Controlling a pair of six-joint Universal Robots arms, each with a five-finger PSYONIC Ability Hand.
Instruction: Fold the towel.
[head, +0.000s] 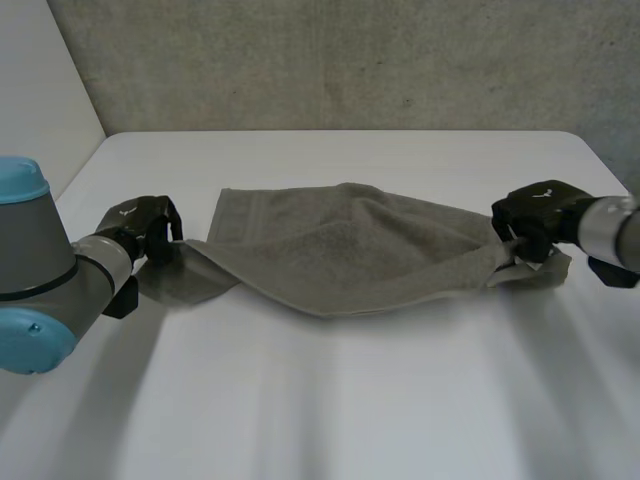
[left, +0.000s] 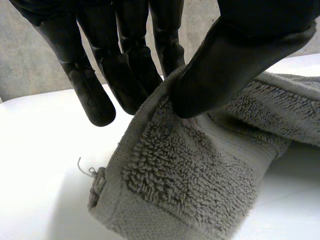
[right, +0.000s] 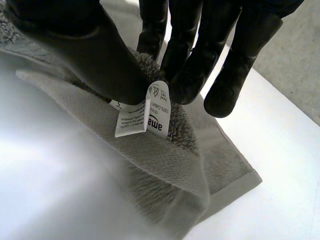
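Left robot hand (head: 145, 228), at the end of the near arm (head: 35, 265), pinches one end of the towel (head: 340, 250) between thumb (left: 225, 65) and fingers (left: 95, 100). Right robot hand (head: 535, 215) pinches the opposite end by its care label (right: 145, 117); the middle lies on the white desk (head: 330, 400).

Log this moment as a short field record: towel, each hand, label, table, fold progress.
item: grey towel, stretched between both hands, middle sagging to the table
left: left hand shut on the towel's left end, thumb pinching it against the fingers near a corner
right: right hand shut on the towel's right end, pinching beside the care label
tag: white care label, creased, at the right thumb's tip
surface: white table
progress: no finished fold yet
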